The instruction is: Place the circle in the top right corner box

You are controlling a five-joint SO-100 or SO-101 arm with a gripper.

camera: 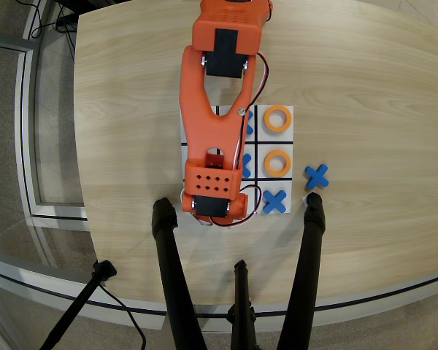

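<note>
The white nine-cell board lies on the wooden table. Two orange rings sit in its right column as pictured, one in the upper cell and one in the middle cell. A blue X fills the lower-right cell. Two more blue X pieces peek out from under the arm in the middle column. My orange arm lies over the left column. My gripper hangs over the lower-left corner cell and hides it. Its fingers and anything between them are hidden.
A loose blue X lies on the table right of the board. Three black stand legs rise from the front edge; the right one's foot is next to that X. The table's curved edge runs at the left.
</note>
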